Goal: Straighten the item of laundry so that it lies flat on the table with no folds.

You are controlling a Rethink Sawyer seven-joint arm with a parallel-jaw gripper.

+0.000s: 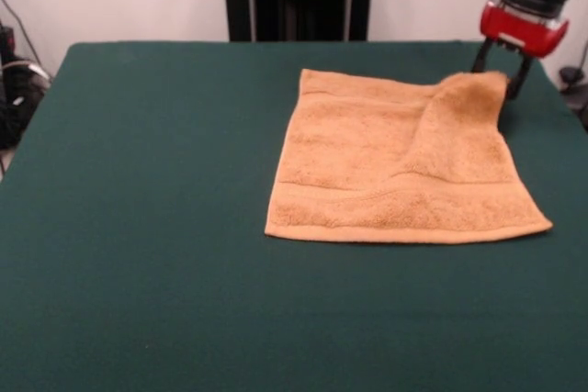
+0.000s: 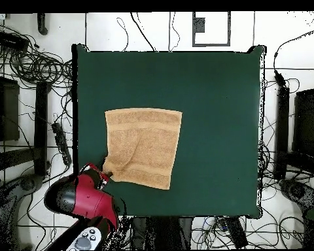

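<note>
The towel (image 1: pixel 400 161) lay on the table (image 1: pixel 147 227), one far corner raised and pinched between the closed fingers of the gripper (image 1: pixel 499 77). The arm (image 2: pixel 81 196) descended steeply at that table edge.

The small, square, fluffy terry-cloth towel (image 1: pixel 395 167) is orange-tan all over, with a flat, smoother stripe of the same colour running along near each of two opposite edges. Under the towel, the big cloth-topped table (image 1: pixel 147 227) is dark green, plain, with no pattern. Beside the towel's raised corner, the robot's gripper (image 1: pixel 502 69) has black fingers under a bright red and black arm.
</note>
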